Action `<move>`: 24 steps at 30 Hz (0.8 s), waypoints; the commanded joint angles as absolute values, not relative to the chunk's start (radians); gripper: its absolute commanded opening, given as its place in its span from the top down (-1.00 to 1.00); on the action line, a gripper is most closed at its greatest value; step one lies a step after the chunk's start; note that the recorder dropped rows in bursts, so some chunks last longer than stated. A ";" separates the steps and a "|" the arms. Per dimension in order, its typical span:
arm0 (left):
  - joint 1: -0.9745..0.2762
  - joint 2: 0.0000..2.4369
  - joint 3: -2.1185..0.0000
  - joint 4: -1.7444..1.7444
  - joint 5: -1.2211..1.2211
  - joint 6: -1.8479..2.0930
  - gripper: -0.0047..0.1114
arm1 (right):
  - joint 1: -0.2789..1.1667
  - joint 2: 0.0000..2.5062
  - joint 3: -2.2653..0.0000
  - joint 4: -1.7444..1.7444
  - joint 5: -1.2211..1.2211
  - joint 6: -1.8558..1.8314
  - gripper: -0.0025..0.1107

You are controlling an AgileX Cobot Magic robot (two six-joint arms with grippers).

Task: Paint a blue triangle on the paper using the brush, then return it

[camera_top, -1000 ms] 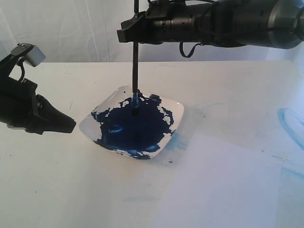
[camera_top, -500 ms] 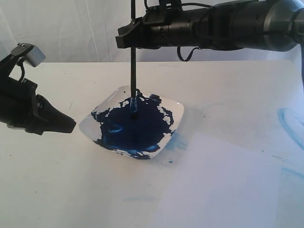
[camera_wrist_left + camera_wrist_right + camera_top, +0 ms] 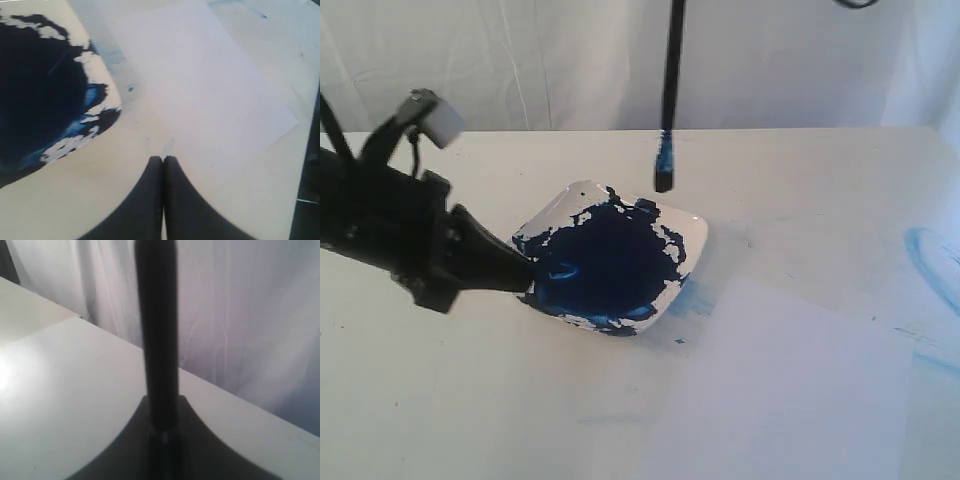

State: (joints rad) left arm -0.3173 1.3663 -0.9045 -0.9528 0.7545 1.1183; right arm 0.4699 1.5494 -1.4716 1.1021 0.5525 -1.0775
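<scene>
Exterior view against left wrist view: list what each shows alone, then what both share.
Only the exterior view: the brush hanging upright, clear of the dish, its tip blue; a pale blue smear at the right; the curtain behind. Only the left wrist view: the paper nearly whole, and the left tool seen close, tips shut together. Both: the dish of blue paint, the paper, the left tool.

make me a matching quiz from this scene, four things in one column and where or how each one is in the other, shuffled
1 brush
2 paint dish
3 paper
4 left end effector

a lying flat beside the dish
b shut, pointing at the dish
c hanging upright above the dish
d holding dark blue paint

Pairs: 1-c, 2-d, 3-a, 4-b
</scene>
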 commanded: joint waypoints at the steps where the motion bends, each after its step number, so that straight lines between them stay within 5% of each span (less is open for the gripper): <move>1: -0.487 1.430 -0.909 -0.987 0.663 1.130 0.92 | 0.409 1.430 -1.438 0.858 0.669 -0.836 0.96; 8: -0.684 1.591 -0.909 -1.166 0.573 1.211 0.92 | 0.348 1.190 -1.197 0.852 0.622 -0.827 0.96; 24: -0.824 1.817 -0.909 -1.401 0.533 1.369 0.92 | 0.336 0.930 -0.755 0.976 0.367 -0.806 0.96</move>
State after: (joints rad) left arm -0.8158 1.7902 -0.9070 -1.3789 0.5455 1.3624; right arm 0.3427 0.9560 -0.7813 0.9438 0.4047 -0.8109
